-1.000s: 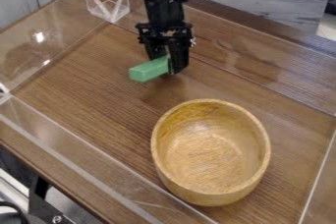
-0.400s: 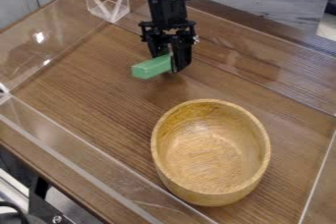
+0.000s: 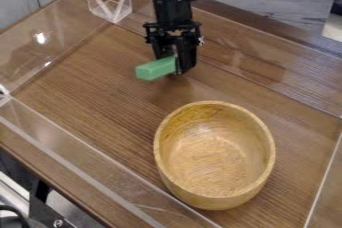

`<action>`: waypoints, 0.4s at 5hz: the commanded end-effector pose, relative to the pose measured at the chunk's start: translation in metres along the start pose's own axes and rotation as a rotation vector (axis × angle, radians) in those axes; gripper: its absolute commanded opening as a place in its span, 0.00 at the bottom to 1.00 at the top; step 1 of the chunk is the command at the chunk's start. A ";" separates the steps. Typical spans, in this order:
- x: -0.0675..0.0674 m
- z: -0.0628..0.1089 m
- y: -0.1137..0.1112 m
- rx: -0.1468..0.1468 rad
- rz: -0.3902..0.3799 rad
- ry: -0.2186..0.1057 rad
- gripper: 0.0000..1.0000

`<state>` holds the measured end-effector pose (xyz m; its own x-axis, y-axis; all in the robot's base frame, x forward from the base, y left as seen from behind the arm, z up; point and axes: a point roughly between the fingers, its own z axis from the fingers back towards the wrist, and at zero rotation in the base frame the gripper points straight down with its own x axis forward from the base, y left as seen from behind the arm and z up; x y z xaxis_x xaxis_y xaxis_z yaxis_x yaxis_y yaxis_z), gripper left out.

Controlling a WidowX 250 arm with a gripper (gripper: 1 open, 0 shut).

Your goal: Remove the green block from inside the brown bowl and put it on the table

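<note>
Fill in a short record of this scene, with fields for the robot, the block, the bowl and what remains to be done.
End effector: at the green block's upper end
Block position: on or just above the table, contact unclear
Bowl: brown, upright, nothing inside
Block relative to bowl: outside, apart
Remaining: release, if still gripped

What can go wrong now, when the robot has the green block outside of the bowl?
The green block sits tilted at the fingers, with most of its length sticking out, so it might twist on release. The brown bowl stands nearby; a swing toward it could perhaps bump its rim.
</note>
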<state>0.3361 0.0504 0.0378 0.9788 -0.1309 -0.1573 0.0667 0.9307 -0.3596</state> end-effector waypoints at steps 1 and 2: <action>0.010 0.018 -0.007 0.027 -0.032 -0.047 0.00; 0.010 0.018 -0.008 0.026 -0.033 -0.039 0.00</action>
<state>0.3378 0.0463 0.0382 0.9747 -0.1454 -0.1699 0.0755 0.9290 -0.3623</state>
